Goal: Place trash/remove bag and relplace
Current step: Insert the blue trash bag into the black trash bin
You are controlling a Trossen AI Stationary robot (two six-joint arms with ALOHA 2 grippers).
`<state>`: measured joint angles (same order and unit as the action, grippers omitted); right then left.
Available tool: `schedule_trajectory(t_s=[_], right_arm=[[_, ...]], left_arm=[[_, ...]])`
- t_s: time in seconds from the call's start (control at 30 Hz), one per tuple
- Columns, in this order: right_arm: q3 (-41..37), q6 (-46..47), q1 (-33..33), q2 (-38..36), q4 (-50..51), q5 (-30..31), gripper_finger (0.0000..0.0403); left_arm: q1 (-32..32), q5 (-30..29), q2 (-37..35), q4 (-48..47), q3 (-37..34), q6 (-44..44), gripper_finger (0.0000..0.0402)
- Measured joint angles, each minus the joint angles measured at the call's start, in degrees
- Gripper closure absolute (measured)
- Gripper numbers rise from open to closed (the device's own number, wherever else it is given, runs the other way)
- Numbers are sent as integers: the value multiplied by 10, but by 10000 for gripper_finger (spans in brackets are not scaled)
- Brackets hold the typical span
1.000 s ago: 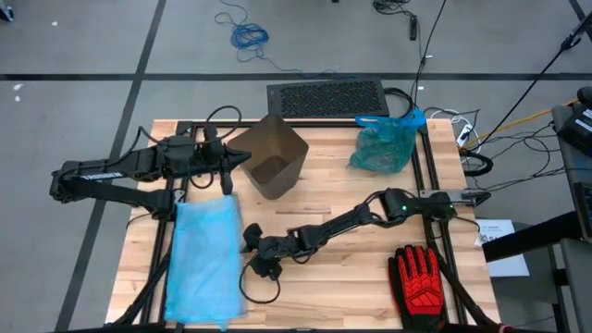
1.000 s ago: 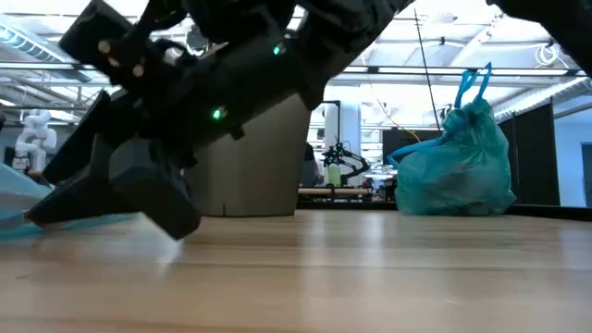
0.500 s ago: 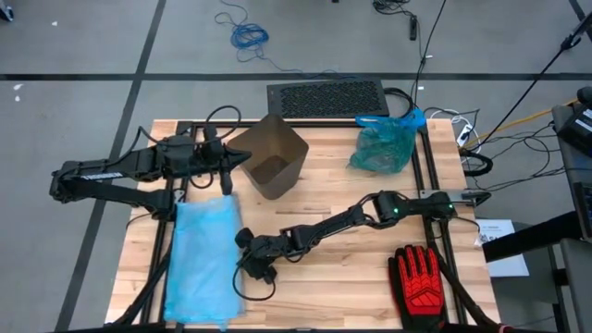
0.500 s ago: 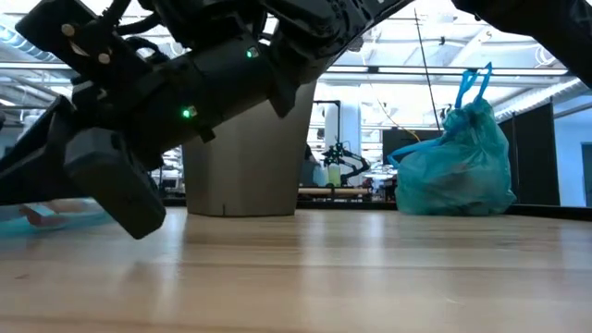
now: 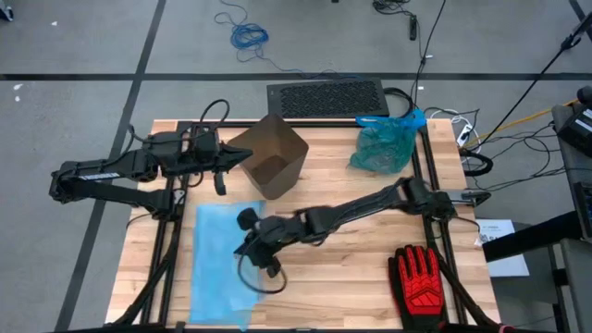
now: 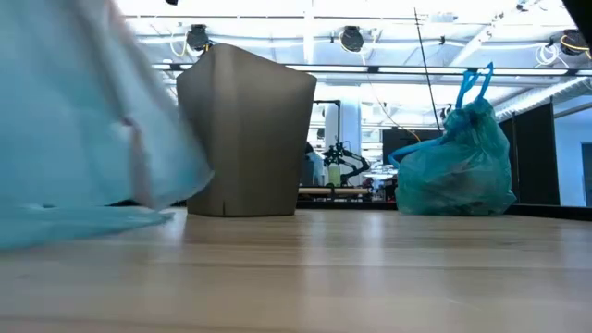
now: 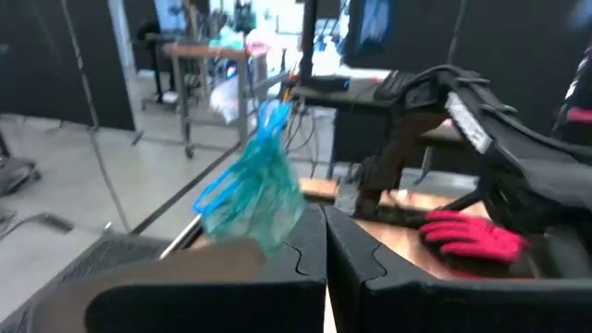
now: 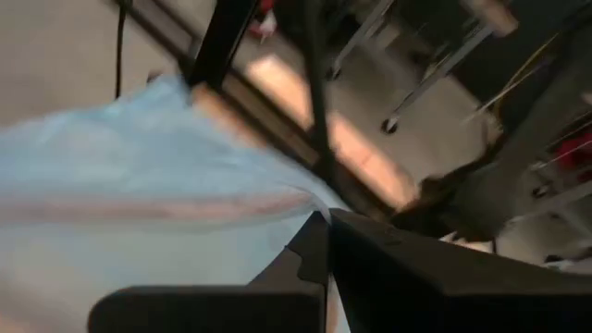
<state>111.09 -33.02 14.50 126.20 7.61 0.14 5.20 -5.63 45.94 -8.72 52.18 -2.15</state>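
The right gripper (image 5: 248,220) is over the near-left part of the table (image 5: 370,268), its jaws pressed together on the edge of the flat light-blue bag (image 5: 220,264). In the right wrist view the two dark fingers (image 8: 370,259) meet with the blue sheet (image 8: 139,203) directly against them. The bag lies spread on the wood, its corner under the gripper lifted; in the low view the film (image 6: 83,120) hangs in front of the lens and fills the picture's left side.

The left gripper (image 5: 242,156) is beside the rim of the brown bin (image 5: 272,157), jaws pressed together and holding nothing (the left wrist view shows the fingers (image 7: 319,264) meeting edge to edge). Whether it touches the bin cannot be told.

The bin stands upright at the far middle of the table. The trash itself cannot be made out in any view. A knotted teal bag (image 5: 384,146), full, sits at the far right, well apart from the bin. A red-and-black glove (image 5: 422,277) lies at the near right corner. Beyond the far edge, a dark keyboard-like panel (image 5: 327,97) lies on the floor.
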Motion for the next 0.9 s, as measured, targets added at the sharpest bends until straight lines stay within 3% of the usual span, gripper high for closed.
schedule_trajectory(t_s=[0.13,0.53,0.67,0.8,0.9], right_arm=[[0,21,2,-61,28,13,403],[0,4,27,-229,56,132,403],[0,-16,20,-270,61,195,403],[0,-48,7,-304,64,220,403],[0,-58,-10,-336,61,248,403]], left_arm=[[-16,2,-13,35,0,15,402],[-60,47,-27,115,0,69,402],[-74,84,-27,129,0,86,402],[-90,148,-26,164,0,86,402],[-101,160,-13,179,0,91,396]])
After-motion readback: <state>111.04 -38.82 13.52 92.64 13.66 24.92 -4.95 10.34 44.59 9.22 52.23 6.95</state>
